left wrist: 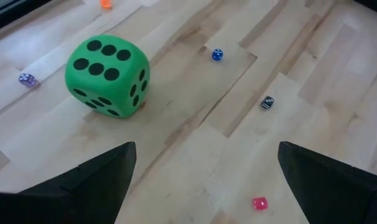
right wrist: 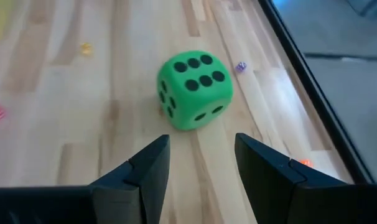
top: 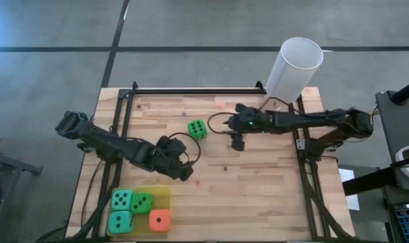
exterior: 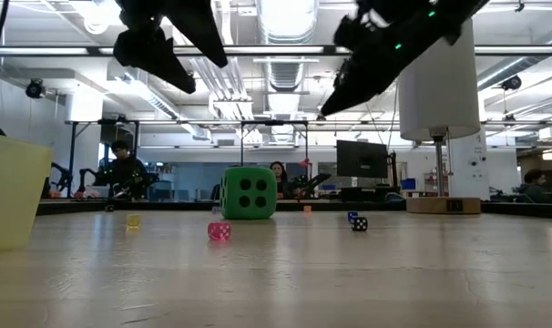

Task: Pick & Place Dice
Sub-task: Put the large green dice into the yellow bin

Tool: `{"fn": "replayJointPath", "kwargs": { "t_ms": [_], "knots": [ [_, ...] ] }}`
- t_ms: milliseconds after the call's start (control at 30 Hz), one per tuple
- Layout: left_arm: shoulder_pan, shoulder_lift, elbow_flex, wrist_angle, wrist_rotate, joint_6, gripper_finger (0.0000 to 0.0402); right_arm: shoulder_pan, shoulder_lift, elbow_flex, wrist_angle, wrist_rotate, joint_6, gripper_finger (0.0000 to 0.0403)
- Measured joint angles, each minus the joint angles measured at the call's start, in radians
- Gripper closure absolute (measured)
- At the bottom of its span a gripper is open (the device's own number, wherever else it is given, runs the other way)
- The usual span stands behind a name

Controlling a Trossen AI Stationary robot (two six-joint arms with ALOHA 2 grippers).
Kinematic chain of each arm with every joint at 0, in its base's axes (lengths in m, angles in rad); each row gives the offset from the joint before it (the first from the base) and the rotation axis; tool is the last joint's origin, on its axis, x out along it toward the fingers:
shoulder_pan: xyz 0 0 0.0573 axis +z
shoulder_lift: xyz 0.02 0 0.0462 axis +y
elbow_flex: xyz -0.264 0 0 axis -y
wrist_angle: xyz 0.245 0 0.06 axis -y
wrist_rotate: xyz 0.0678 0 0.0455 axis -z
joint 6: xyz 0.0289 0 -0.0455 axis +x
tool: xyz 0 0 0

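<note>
The green die (top: pixel 197 129) is sitting alone on the bare wood of the table (top: pixel 258 196), six pips facing up, and nothing is touching it. It is lying just beside my right gripper (top: pixel 237 143), a little toward the left arm's side, and through my right wrist camera it is resting straight ahead of my two dark fingers (right wrist: pixel 148 168), whose jaws are standing apart with nothing between them. My left gripper (top: pixel 182 170) is hovering on the die's other side, nearer the table's front edge; I am holding its fingers (left wrist: pixel 95 180) spread wide too, and they are carrying nothing. From table height both grippers are hanging above the wood, clear of the die.

The other four dice are sitting together in the yellow tray (top: pixel 165 196) at the front corner on my left arm's side, beyond my left gripper: two teal dice (top: pixel 121 200), a green one (top: pixel 142 202) and the orange-red die (top: pixel 159 220).

Tiny dice are scattered on the wood around the big green one: a blue one (left wrist: pixel 218 55), a black one (left wrist: pixel 267 102), a pink one (left wrist: pixel 259 203) and a purple one (left wrist: pixel 27 79). The white cylinder (top: pixel 293 69) is standing at the far edge behind my right arm.
</note>
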Motion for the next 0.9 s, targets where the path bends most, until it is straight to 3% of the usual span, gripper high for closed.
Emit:
{"fn": "replayJointPath", "kwargs": {
  "t_ms": [400, 900],
  "knots": [
    [0.023, 0.0, 0.0, 0.007, 0.0, -0.003, 0.0004, 0.093, -0.262, -0.074, -0.16, -0.007, -0.028, 0.0223],
    [0.023, 0.0, 0.0, 0.011, 0.0, -0.002, 0.0007, 0.119, -0.293, -0.081, -0.153, -0.049, -0.004, 0.0223]
  ]
}}
